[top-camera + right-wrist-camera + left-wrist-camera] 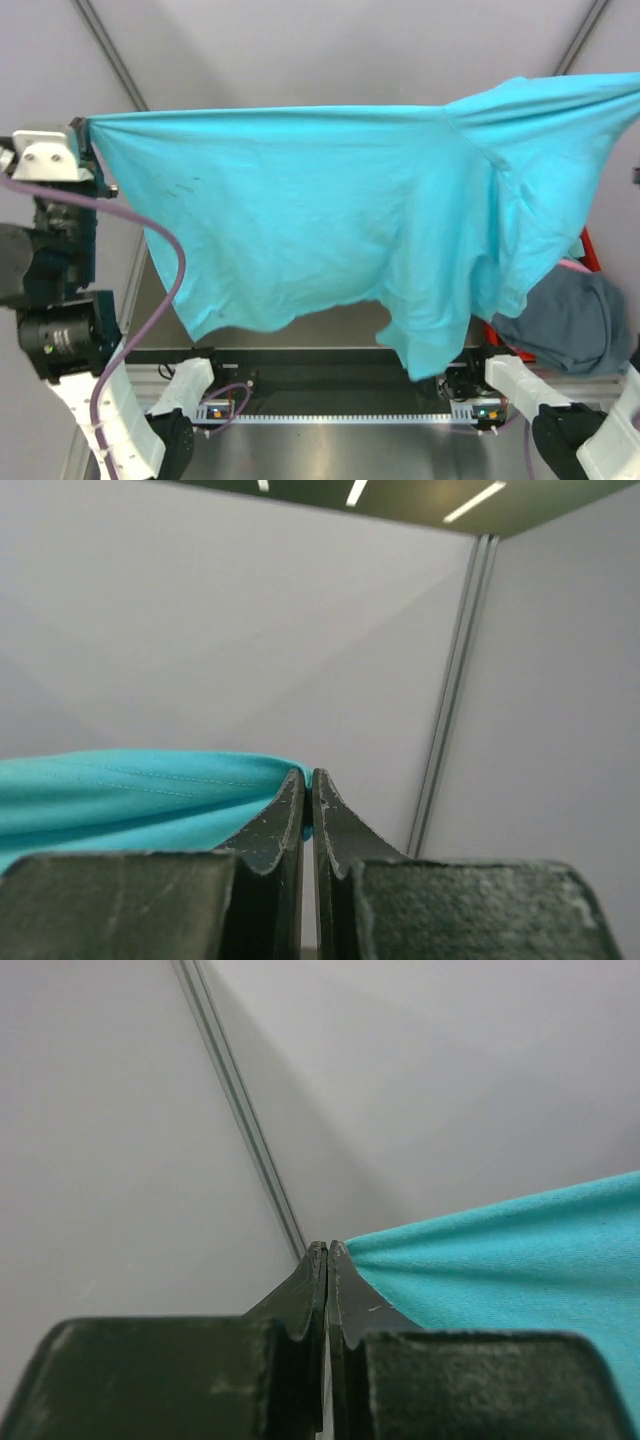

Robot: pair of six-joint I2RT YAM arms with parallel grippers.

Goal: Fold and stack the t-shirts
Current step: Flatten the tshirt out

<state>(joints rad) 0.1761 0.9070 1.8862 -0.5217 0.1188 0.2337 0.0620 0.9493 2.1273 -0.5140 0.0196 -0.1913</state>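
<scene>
- The left gripper [328,1250] and right gripper [308,777] each pinch tight on a corner of the turquoise shirt [330,210].
- It hangs high and stretched, likely to spread it flat for folding.

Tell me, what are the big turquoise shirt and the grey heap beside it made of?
The turquoise t-shirt looks like soft, matte knit cloth, probably cotton: it hangs in drapes, wrinkles, and shows a stitched hem. The grey shirt seems to be similar soft cloth, slumped in loose folds.

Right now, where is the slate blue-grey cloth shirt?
The slate blue-grey cloth shirt lies crumpled at the top view's lower right, beside the right arm's base, partly behind the hanging bright turquoise cloth shirt.
</scene>
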